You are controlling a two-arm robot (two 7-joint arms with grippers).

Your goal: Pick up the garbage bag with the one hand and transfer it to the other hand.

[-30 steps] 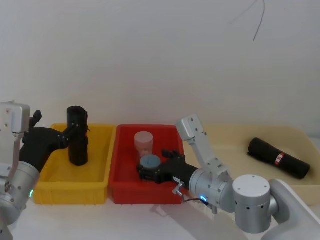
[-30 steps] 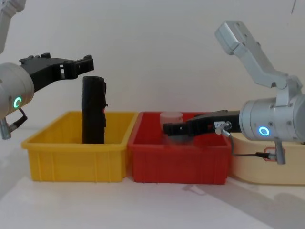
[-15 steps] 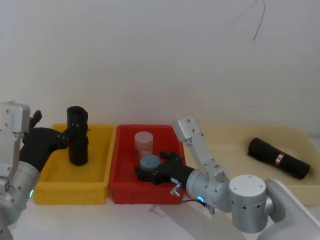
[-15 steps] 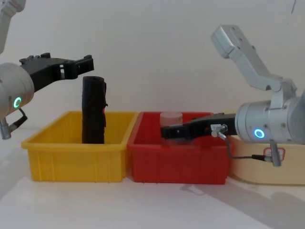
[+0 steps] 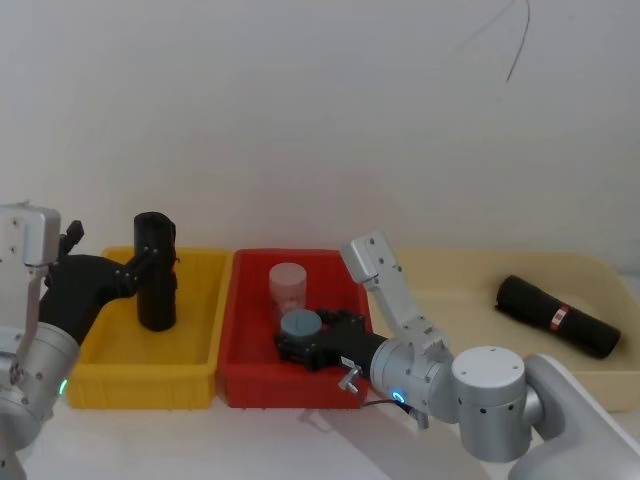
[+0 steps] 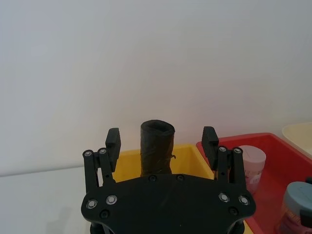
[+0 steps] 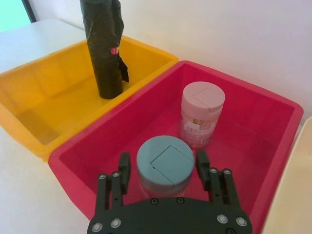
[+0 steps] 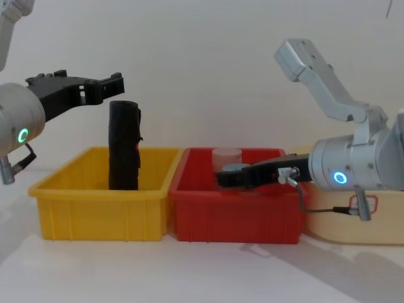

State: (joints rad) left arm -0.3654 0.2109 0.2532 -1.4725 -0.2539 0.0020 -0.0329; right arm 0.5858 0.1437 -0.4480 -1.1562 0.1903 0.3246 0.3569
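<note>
Garbage bag (image 5: 154,272), a tall matte black roll of plastic film with a wider, uneven top end, stands upright in the yellow plastic bin (image 5: 195,358) at the robot's left, rising well above the bin's rim. The left gripper (image 8: 104,83), black and two-pronged on a thick silver-grey arm with a green ring light, hangs level with the top of the roll; the chest view shows it just above and to the left of the roll's top, apart from it. In the left wrist view its two prongs are spread wide, one to each side of the roll's top end, gripping nothing. Touching the yellow bin on its right is a red plastic bin (image 5: 235,360) that holds two jars: a clear jar with a pale pink lid (image 7: 202,115) toward the back, and a jar with a grey-blue lid (image 7: 165,164) nearer the front. The right gripper (image 7: 163,170), slim and black on a silver-grey arm with a blue ring light, reaches into the red bin from the robot's right. Its prongs are parted and sit on either side of the grey-blue-lidded jar; whether they touch it I cannot tell. Farther right lies a cream-coloured tray (image 5: 470,290), and in it a shorter black roll (image 5: 556,316) rests on its side with a small red-and-white label around its middle.
</note>
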